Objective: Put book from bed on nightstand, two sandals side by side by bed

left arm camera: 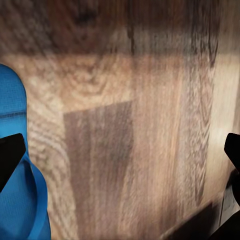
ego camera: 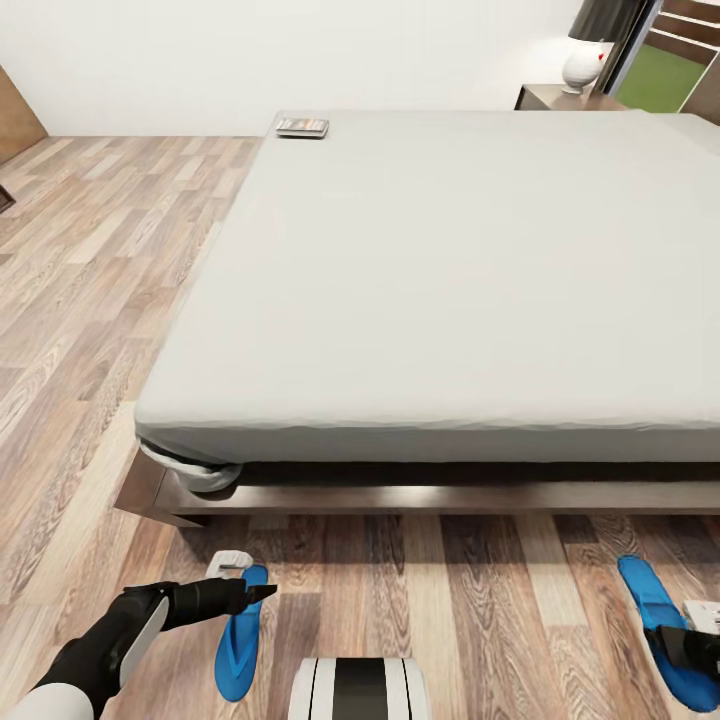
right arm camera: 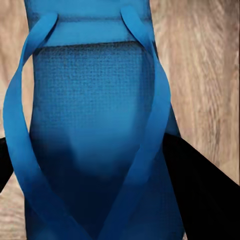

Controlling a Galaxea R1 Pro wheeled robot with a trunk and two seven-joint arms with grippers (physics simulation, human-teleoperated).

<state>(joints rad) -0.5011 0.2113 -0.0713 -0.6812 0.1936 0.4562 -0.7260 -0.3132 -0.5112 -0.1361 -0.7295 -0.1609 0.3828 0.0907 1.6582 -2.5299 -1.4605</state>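
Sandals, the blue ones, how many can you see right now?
2. One sandal lies on the floor by the bed's near-left corner, beside the left gripper. The other sandal is far right, held in the right gripper.

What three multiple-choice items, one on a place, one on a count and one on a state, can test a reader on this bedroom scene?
1. Where does the small dark paperback book lie?
A. on the wood-plank floor
B. on the pale grey mattress, at a far corner
C. on the brown nightstand

2. How many bright blue flat sandals are on the floor?
A. one
B. two
C. three

3. How are the two sandals arranged?
A. far apart
B. side by side, touching
C. stacked

Key: 1 B, it rests on the bed. 2 A, one sandal by the left gripper; the other sandal is held in the right gripper. 3 A, a wide gap separates them.
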